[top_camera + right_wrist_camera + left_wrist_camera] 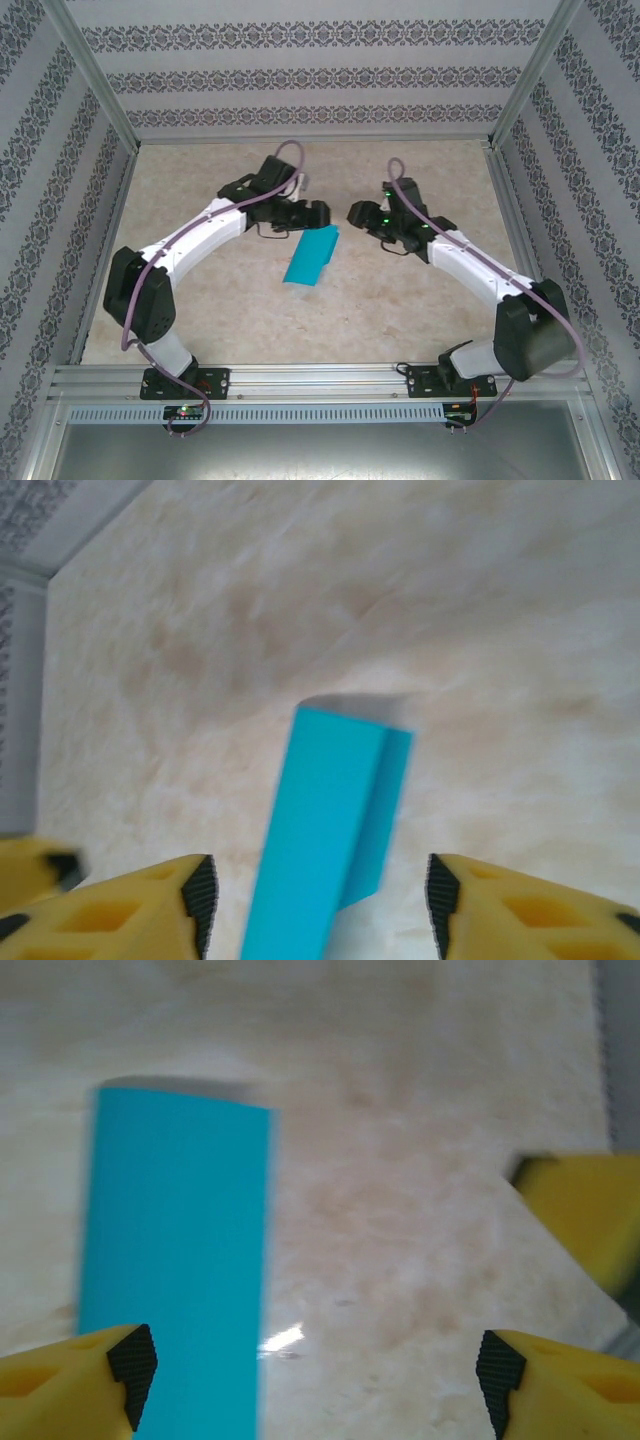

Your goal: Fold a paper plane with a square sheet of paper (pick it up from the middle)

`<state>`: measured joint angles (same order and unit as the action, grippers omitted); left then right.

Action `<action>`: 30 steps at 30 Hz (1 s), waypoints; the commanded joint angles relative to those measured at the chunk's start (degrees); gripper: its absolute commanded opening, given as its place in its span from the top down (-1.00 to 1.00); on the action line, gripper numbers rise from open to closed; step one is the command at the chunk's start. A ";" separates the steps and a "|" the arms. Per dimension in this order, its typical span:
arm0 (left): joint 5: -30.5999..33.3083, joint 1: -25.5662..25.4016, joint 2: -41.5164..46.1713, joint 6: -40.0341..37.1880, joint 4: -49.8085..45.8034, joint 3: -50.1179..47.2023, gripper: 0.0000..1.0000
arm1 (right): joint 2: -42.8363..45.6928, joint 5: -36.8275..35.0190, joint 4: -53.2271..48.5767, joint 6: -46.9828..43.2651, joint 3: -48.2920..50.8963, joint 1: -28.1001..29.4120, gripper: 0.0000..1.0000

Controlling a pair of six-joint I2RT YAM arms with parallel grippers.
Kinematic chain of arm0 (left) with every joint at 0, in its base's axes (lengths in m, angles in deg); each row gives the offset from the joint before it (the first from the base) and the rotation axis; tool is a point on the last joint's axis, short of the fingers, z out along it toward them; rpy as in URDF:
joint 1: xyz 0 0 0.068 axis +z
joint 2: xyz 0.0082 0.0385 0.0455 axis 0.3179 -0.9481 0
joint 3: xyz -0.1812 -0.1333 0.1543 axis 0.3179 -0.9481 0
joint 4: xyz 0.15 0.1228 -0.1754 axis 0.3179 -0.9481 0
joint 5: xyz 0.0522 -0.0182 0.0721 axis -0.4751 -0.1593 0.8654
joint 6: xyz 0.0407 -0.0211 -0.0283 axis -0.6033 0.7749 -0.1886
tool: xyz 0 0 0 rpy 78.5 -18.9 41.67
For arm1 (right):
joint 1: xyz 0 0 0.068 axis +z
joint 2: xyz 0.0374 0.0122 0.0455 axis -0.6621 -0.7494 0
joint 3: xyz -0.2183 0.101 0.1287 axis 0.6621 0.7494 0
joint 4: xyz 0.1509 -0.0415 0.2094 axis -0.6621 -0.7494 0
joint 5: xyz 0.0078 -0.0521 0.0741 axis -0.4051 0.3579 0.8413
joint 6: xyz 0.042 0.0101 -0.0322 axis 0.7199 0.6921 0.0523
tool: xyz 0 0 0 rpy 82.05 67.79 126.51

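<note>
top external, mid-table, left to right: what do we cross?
left arm's elbow → folded teal paper → right gripper → right arm's elbow

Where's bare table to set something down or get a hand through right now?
Free: the near strip of table between the folded paper and the front rail, and the far strip along the back wall. Crowded: mid-table, where left gripper and right gripper sit by the paper's far end.

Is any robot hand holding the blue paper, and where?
Nothing is held. The blue paper lies on the table; left gripper and right gripper are open.
</note>
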<state>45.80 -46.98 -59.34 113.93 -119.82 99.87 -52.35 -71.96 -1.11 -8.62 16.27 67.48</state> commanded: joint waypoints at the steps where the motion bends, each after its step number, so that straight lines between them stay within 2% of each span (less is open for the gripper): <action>1: 3.79 5.50 5.81 5.03 3.70 -7.86 -0.78 | -4.92 1.32 1.34 1.79 -3.48 6.61 0.06; 5: 7.11 11.81 13.01 7.28 3.73 -16.18 -0.89 | -14.27 1.92 2.82 4.54 -9.36 14.08 0.48; 8: 9.50 14.41 16.64 7.89 2.22 -19.81 -1.00 | -21.60 3.36 3.13 7.20 -14.19 18.06 0.63; 10: 10.16 15.58 18.26 7.48 1.16 -20.89 -1.00 | -25.81 5.06 3.38 8.83 -16.65 19.65 0.69; 18: 12.15 17.45 20.40 6.06 -0.92 -21.56 -1.00 | -35.27 12.00 3.32 11.25 -20.31 21.97 0.74; 30: 11.08 17.62 18.05 4.75 -0.69 -21.04 -1.00 | -36.02 15.53 9.30 7.89 -12.30 20.60 0.77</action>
<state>57.21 -30.04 -40.91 120.09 -119.60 78.78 -88.07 -58.65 5.73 0.71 1.61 88.83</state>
